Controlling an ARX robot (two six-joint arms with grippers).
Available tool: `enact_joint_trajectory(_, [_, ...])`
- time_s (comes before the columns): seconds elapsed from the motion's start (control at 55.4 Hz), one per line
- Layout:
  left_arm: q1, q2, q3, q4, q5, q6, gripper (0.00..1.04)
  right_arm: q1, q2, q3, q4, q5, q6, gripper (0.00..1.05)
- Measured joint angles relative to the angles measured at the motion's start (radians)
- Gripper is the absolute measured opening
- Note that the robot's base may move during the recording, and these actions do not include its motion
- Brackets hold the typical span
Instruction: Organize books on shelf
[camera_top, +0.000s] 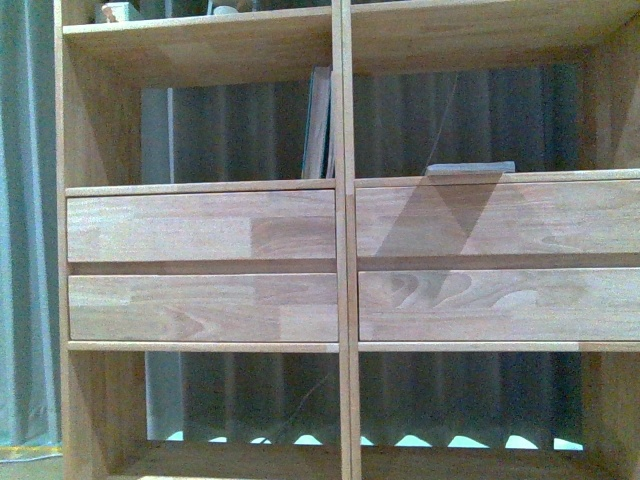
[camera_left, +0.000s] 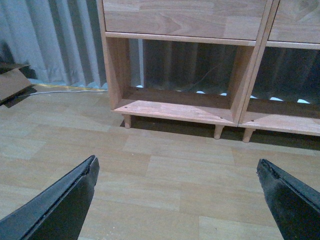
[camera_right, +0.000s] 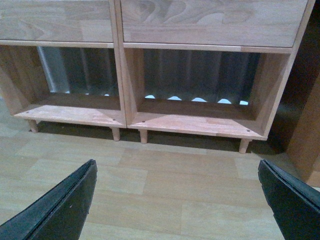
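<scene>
Both arms' jaws hang spread and empty, low before the tall light-wood bookcase (camera_top: 200, 230), while well above them thin teal books (camera_top: 318, 122) stand upright and one greyish book (camera_top: 470, 168) lies flat, likely left to stand.

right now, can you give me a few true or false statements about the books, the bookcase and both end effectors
1. The upright books stand in the left compartment of the bookcase, against its centre divider. True.
2. A flat book lies in the right compartment, just above the drawers. True.
3. The left end effector is shut on a book. False: it is open and holds nothing.
4. One of the drawer fronts is pulled out. False: all four sit closed.
5. The right end effector is open over the wood floor. True.
</scene>
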Motion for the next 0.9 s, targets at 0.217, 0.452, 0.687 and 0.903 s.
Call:
enact_joint_trajectory(0.217, [0.000, 0.000, 0.000, 0.000, 0.000, 0.000, 0.98, 0.000, 0.000, 0.000, 0.000, -0.001, 0.000, 0.98])
enact_joint_trajectory(0.452, [0.000, 0.000, 0.000, 0.000, 0.000, 0.000, 0.98, 0.000, 0.000, 0.000, 0.000, -0.001, 0.000, 0.98])
enact_joint_trajectory(0.687, [0.000, 0.000, 0.000, 0.000, 0.000, 0.000, 0.98, 0.000, 0.000, 0.000, 0.000, 0.000, 0.000, 0.98])
enact_joint_trajectory(0.903, [0.000, 0.000, 0.000, 0.000, 0.000, 0.000, 0.98, 0.000, 0.000, 0.000, 0.000, 0.000, 0.000, 0.98])
